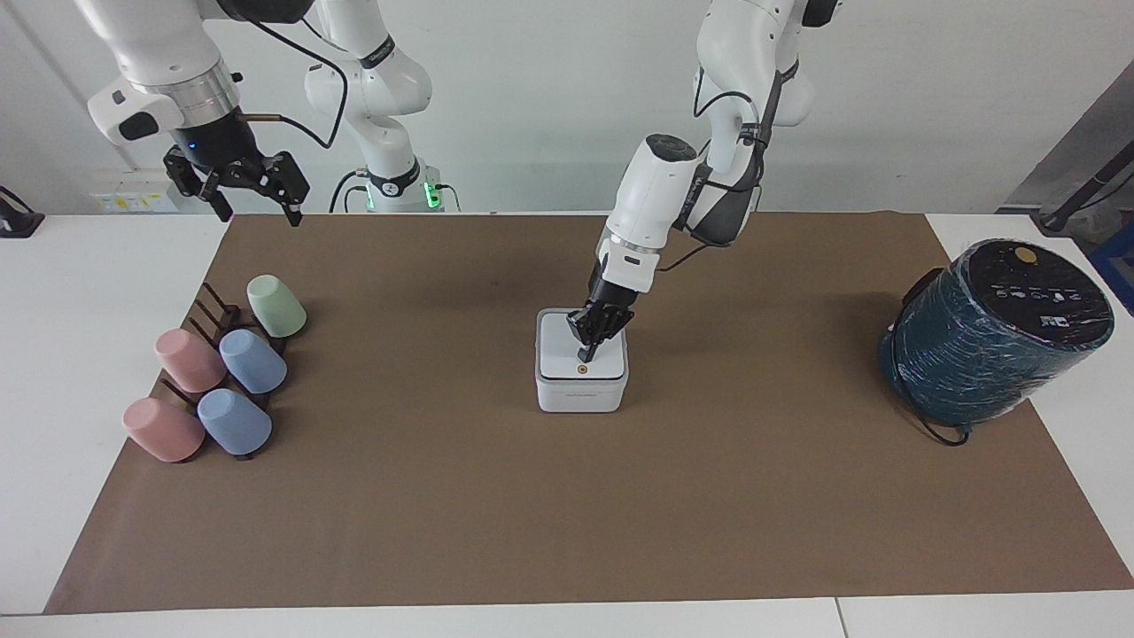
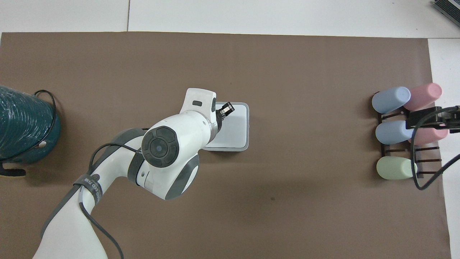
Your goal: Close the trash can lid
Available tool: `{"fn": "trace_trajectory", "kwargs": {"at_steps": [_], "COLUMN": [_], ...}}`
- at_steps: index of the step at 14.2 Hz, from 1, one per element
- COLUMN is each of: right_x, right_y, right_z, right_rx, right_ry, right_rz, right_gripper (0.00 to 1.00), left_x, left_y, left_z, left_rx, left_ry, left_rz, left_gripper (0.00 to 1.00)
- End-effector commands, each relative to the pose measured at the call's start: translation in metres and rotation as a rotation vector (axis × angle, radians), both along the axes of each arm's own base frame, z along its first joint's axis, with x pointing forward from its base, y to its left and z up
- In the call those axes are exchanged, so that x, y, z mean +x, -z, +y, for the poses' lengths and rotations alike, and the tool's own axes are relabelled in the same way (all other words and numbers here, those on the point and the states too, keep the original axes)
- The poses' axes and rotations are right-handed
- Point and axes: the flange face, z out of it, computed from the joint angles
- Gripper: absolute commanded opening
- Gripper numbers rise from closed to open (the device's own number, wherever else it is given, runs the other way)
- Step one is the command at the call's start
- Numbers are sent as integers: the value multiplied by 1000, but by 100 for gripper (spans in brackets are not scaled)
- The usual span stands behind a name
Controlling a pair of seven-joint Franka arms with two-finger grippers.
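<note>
We see the lid [image 1: 580, 347] flat on the trash can [image 1: 581, 392], left gripper [image 1: 588, 352] fingers together touching it; right gripper [image 1: 252, 206] waits, fingers apart.

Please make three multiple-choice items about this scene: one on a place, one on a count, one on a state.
1. Where is the left gripper?
A. on the lid
B. over the cups
C. over the teal cylinder

2. How many cups lie on the rack?
A. three
B. five
C. seven

3. The lid of the trash can is
A. upright
B. removed
C. down flat

Answers: 1 A, its tips meet the lid beside the orange dot; 2 B, two pink, two blue, one green; 3 C, no contents show.
</note>
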Motion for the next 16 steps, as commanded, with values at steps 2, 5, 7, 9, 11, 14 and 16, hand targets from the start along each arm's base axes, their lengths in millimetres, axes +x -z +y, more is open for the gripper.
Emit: {"fn": "trace_trajectory", "kwargs": {"at_steps": [2,5,7,9,11,14,16], "right_x": [-3,-3,-3,-3,-3,-3,-3], "right_y": [-4,-4,-4,-4,-4,-3,-4], "right_z": [1,1,1,1,1,1,1], "right_rx": [16,16,16,16,16,16,16], "right_ry": [4,4,4,3,4,4,3], "right_rz": [-7,-8,-8,-7,-8,-7,-8], "right_gripper": [100,100,100,100,100,100,100], "left_x": [5,5,9,13,17,29,31], "left_y": [26,34,29,18,-1,-32,-60], "left_z": [-4,-4,-3,-5,-7,-4,9], "left_rx": [-18,-10,-12,-10,12,52,77], "left_ry": [-14,-10,-16,-15,-8,-7,-9], "left_rz": [1,10,9,17,49,112,144], "left_gripper": [0,0,0,0,0,0,0]}}
